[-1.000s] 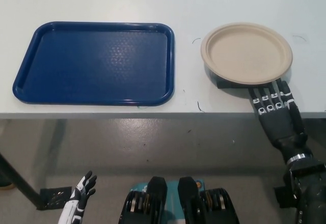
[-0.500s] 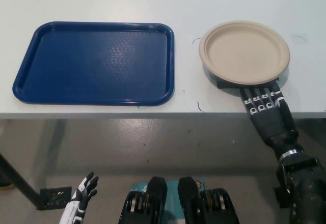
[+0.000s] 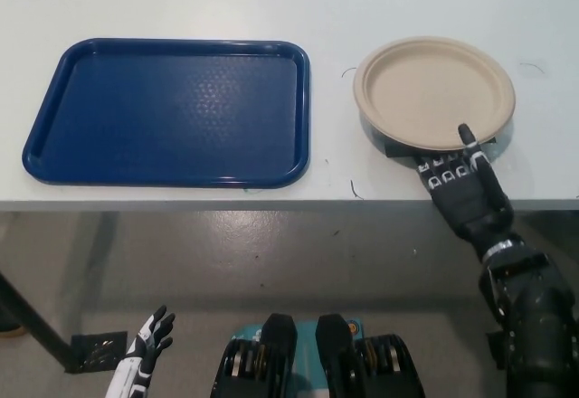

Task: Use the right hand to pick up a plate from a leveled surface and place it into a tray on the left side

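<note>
A round beige plate (image 3: 434, 92) rests on a small black riser (image 3: 394, 150) at the table's right. My black right hand (image 3: 460, 181) reaches in from the near edge. Its fingers (image 3: 439, 174) go under the plate's near rim and its thumb lies on top of the rim, not yet pinching it. A blue rectangular tray (image 3: 167, 113) lies flat on the left of the table with nothing in it. My white left hand (image 3: 147, 351) hangs low at the lower left, below the table, with its fingers apart.
The white table (image 3: 335, 18) ends at a front edge just below the tray and plate. A strip of bare table separates the tray from the plate. Below is grey floor, with a dark table leg (image 3: 27, 321) at the lower left.
My right hand has slid left and further under the plate's near rim, and its thumb has come up onto the rim. The plate shifted slightly left. The left hand stayed put.
</note>
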### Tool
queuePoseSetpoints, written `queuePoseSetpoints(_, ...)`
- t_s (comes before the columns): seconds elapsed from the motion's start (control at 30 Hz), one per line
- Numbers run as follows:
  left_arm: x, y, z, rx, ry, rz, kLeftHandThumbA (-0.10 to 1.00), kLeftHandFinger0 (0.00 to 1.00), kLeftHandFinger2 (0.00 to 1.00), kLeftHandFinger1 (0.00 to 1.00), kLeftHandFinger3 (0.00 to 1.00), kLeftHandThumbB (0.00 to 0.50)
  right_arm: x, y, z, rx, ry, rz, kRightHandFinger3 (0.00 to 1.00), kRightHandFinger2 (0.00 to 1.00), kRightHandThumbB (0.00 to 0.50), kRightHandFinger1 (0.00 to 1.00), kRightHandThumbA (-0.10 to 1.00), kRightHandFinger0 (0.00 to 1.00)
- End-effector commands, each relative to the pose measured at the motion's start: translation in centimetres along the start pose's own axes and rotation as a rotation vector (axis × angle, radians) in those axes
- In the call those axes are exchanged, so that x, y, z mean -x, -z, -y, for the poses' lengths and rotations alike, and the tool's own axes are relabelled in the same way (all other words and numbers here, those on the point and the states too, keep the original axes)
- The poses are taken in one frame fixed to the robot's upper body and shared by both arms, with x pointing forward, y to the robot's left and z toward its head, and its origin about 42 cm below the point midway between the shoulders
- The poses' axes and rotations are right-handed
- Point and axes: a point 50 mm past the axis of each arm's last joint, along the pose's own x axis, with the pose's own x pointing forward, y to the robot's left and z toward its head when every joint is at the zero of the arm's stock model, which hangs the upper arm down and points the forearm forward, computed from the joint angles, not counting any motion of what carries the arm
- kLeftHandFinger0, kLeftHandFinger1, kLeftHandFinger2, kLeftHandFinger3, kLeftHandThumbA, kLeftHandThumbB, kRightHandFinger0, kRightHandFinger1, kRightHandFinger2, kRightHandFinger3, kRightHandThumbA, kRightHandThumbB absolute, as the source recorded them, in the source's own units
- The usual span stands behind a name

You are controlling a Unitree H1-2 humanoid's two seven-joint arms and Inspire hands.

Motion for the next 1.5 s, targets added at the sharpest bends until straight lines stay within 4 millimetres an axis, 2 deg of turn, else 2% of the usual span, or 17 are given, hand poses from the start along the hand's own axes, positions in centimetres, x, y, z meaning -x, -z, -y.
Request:
queuePoseSetpoints(0.0,0.1,-0.7,-0.3,-0.014,0.023,0.052,1.0,1.0,1.0,1.0,1.0,0.185,-2.7,-1.2,-3.7,0.18,0.186,-0.087,0.85,0.66,0.311,0.45,0.83,0.3)
queuePoseSetpoints(0.03,0.2,-0.6,-0.3,-0.009,0.022,0.049,1.0,1.0,1.0,1.0,1.0,0.185,-3.0,-1.3,-3.8,0.218,0.251,-0.079,0.4,0.26,0.171,0.12,0.62,0.06)
queuePoseSetpoints(0.07,0.3,-0.6,-0.2,-0.007,0.023,0.048,1.0,1.0,1.0,1.0,1.0,0.187,-3.2,-1.4,-3.8,0.231,0.278,-0.078,0.24,0.18,0.106,0.0,0.45,0.0)
queuePoseSetpoints(0.1,0.3,-0.5,-0.2,-0.007,0.024,0.047,1.0,1.0,1.0,1.0,1.0,0.194,-3.3,-1.2,-3.7,0.227,0.288,-0.079,0.32,0.27,0.044,0.0,0.36,0.0)
queuePoseSetpoints(0.13,0.3,-0.5,-0.2,-0.006,0.025,0.047,1.0,1.0,1.0,1.0,1.0,0.195,-3.3,-1.1,-3.6,0.222,0.295,-0.077,0.39,0.31,0.03,0.0,0.34,0.0)
queuePoseSetpoints(0.17,0.3,-0.5,-0.2,-0.006,0.025,0.047,1.0,1.0,1.0,1.0,1.0,0.196,-3.3,-0.9,-3.4,0.198,0.321,-0.08,0.56,0.4,0.019,0.05,0.37,0.0)
queuePoseSetpoints(0.2,0.3,-0.5,-0.2,-0.01,0.027,0.046,1.0,1.0,1.0,1.0,1.0,0.195,-3.2,-0.8,-3.2,0.193,0.337,-0.084,0.65,0.42,0.005,0.08,0.39,0.0)
queuePoseSetpoints(0.27,0.3,-0.5,-0.3,-0.025,0.029,0.044,1.0,1.0,1.0,1.0,1.0,0.188,-3.1,-0.6,-2.8,0.175,0.336,-0.09,0.71,0.44,0.001,0.11,0.4,0.0)
queuePoseSetpoints(0.5,0.3,-0.4,-0.5,-0.029,0.033,0.041,1.0,1.0,1.0,1.0,1.0,0.192,-2.4,-0.6,-2.0,0.128,0.378,-0.084,0.83,0.55,0.005,0.21,0.34,0.0)
queuePoseSetpoints(0.73,0.5,-0.2,-0.4,-0.026,0.035,0.031,1.0,1.0,1.0,1.0,1.0,0.201,-1.7,-0.6,-1.7,0.135,0.38,-0.068,0.8,0.53,0.004,0.19,0.35,0.0)
queuePoseSetpoints(0.83,0.4,-0.1,-0.4,-0.039,0.038,0.03,1.0,1.0,1.0,1.0,1.0,0.189,-1.4,-0.7,-2.1,0.163,0.355,-0.045,0.83,0.53,0.0,0.19,0.24,0.0)
queuePoseSetpoints(0.93,0.5,-0.1,-0.4,-0.037,0.037,0.029,1.0,1.0,1.0,1.0,1.0,0.198,-0.5,-1.0,-4.5,0.224,0.277,0.01,0.82,0.52,0.018,0.17,-0.08,0.0)
queuePoseSetpoints(0.97,0.5,-0.1,-0.4,-0.042,0.036,0.027,1.0,1.0,1.0,1.0,1.0,0.197,0.0,-1.2,-6.1,0.241,0.234,0.039,0.82,0.52,0.019,0.16,-0.1,0.0)
queuePoseSetpoints(1.2,0.3,0.0,-0.3,-0.039,0.044,0.025,1.0,1.0,1.0,1.0,1.0,0.195,1.8,-0.4,-14.0,0.366,-0.001,0.084,0.86,0.54,0.0,0.17,-0.1,0.0)
queuePoseSetpoints(1.27,0.3,0.0,-0.4,-0.043,0.043,0.026,1.0,1.0,1.0,1.0,1.0,0.188,1.9,0.0,-15.1,0.383,-0.025,0.072,0.86,0.55,0.0,0.17,-0.1,0.0)
queuePoseSetpoints(1.37,0.4,0.1,-0.4,-0.044,0.043,0.023,1.0,1.0,1.0,1.0,1.0,0.193,0.9,1.4,-17.4,0.451,-0.077,0.053,0.87,0.56,0.006,0.17,-0.1,0.0)
queuePoseSetpoints(1.47,0.5,0.2,-0.3,-0.046,0.045,0.018,1.0,1.0,1.0,1.0,1.0,0.2,-0.4,2.6,-18.5,0.508,-0.096,0.028,0.93,0.6,0.001,0.19,-0.1,0.0)
